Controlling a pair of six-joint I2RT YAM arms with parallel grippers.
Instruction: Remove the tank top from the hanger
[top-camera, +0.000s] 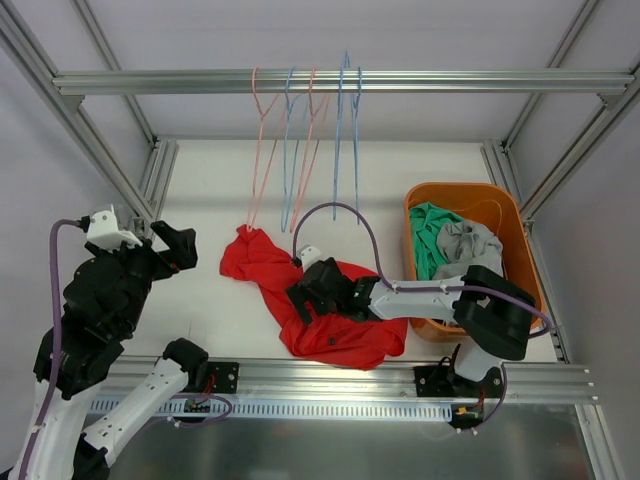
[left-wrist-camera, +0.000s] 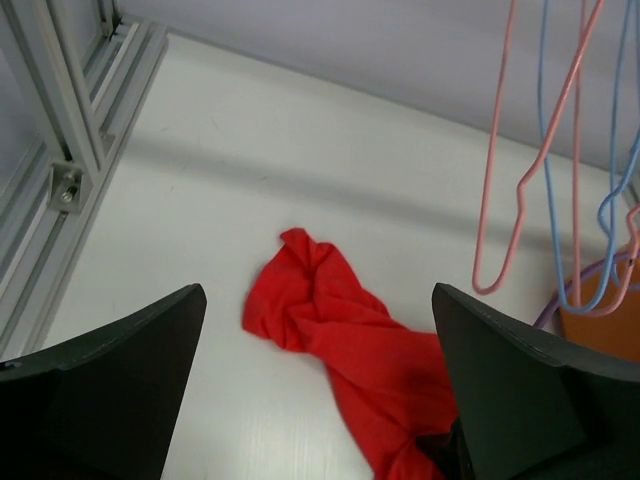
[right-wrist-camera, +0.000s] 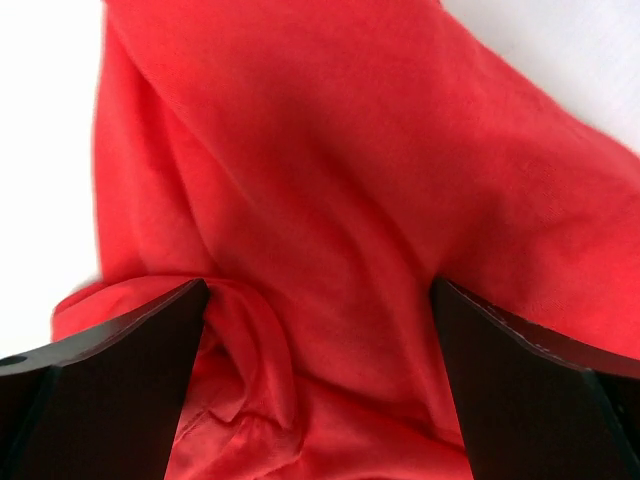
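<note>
**Near edge, right of centre:** right gripper (top-camera: 305, 292) is low over the tank top (top-camera: 262, 272), jaws wide. Red cloth fills the gap between them in the wrist view. You can see nothing pinched, and you cannot tell whether the fingertips touch the fabric.

**Near-left corner:** left gripper (top-camera: 178, 248) is raised above the bench (top-camera: 210, 180), jaws wide and empty. It is well apart from the cloth and looks down on its left end.

**Tank top:** crumpled on the bench, running from mid-bench toward the near edge, its right end just beside the orange bin (top-camera: 460, 188). No wire shows in the folds, so judge it off the hanger.

**Handling, as a judgement:**
- Light, soft knit with no stiffness.
- Expect it to drape and stretch; lift one spot and the rest trails behind.
- Not fragile and not slippery, though you may catch only a single layer.

**Where to take hold:** go for a raised ridge of folds. Try the bunched hump at the left end, or the fold gathered against one finger in the right wrist view. On the flat spread you would only press into the bench.

**Right edge:** the bin holds green and grey garments.

**Far edge:** pink and blue wire hangers (left-wrist-camera: 492, 160) hang bare from the overhead rail (top-camera: 450, 80). In the left wrist view their low ends are near the cloth's far tip but apart from it. Keep any lift clear of them, since wire could snag a strap.
</note>
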